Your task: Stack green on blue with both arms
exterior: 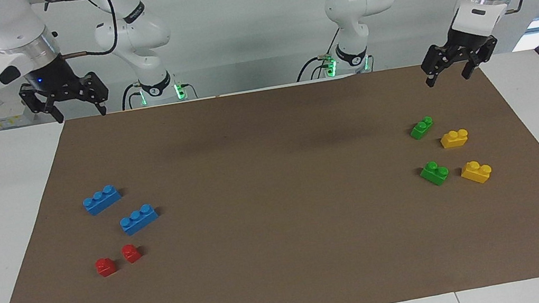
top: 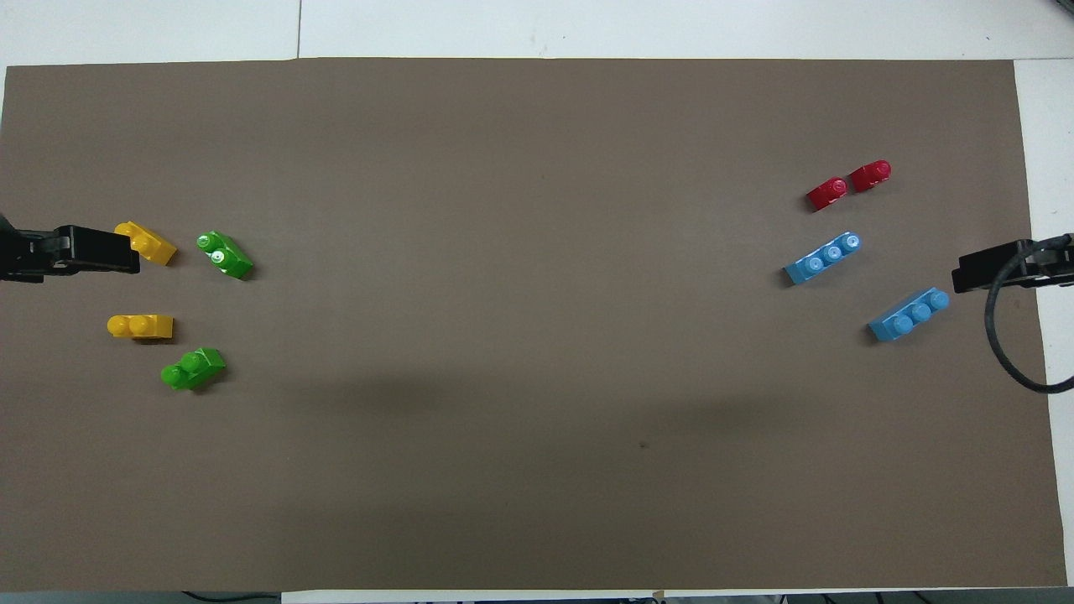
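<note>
Two green bricks lie at the left arm's end of the brown mat: one [exterior: 421,127] [top: 193,368] nearer the robots, the other [exterior: 434,173] [top: 225,255] farther out. At the right arm's end lie two blue bricks, one [exterior: 102,199] [top: 909,314] nearer the robots and one [exterior: 138,218] [top: 822,257] farther. My left gripper [exterior: 447,78] [top: 134,250] hangs open and empty above the mat's edge, apart from the green bricks. Above the mat's edge, well clear of the blue bricks, my right gripper [exterior: 79,114] [top: 956,278] is raised, open and empty.
Two yellow bricks [exterior: 454,138] [exterior: 476,172] lie beside the green ones, toward the table's end. Farther from the robots than the blue bricks sit two small red bricks [exterior: 105,266] [exterior: 131,253]. The brown mat [exterior: 282,235] covers most of the white table.
</note>
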### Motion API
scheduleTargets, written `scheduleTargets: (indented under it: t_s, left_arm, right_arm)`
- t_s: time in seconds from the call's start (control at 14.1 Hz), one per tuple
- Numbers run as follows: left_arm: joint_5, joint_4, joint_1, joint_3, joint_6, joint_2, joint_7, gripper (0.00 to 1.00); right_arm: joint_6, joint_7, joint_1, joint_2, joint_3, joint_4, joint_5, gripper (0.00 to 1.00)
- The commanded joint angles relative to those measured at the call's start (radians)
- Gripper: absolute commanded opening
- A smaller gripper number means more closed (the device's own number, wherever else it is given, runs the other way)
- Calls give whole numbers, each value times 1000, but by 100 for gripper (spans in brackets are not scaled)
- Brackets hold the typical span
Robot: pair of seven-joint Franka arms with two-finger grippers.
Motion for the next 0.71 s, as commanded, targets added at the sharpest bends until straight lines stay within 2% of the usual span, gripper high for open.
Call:
scheduleTargets:
  t_s: [0.0,0.21,0.43,0.64]
  left_arm:
    - [-14,-59,36,-3,15,-34,-32,100]
    - [-14,-110,51,-2,83,-22,-186,100]
    - [-14,-222,53,-2,234,-14,-337,100]
    - [-12,-247,66,0,327,73,-394,100]
  right_arm:
    - [40,41,-27,93,1,18,11,100]
    - [43,171,-69,182,-2,58,81,100]
    - [60,357,-104,268,-2,85,147,100]
    - [94,553,-113,329,-2,86,193,100]
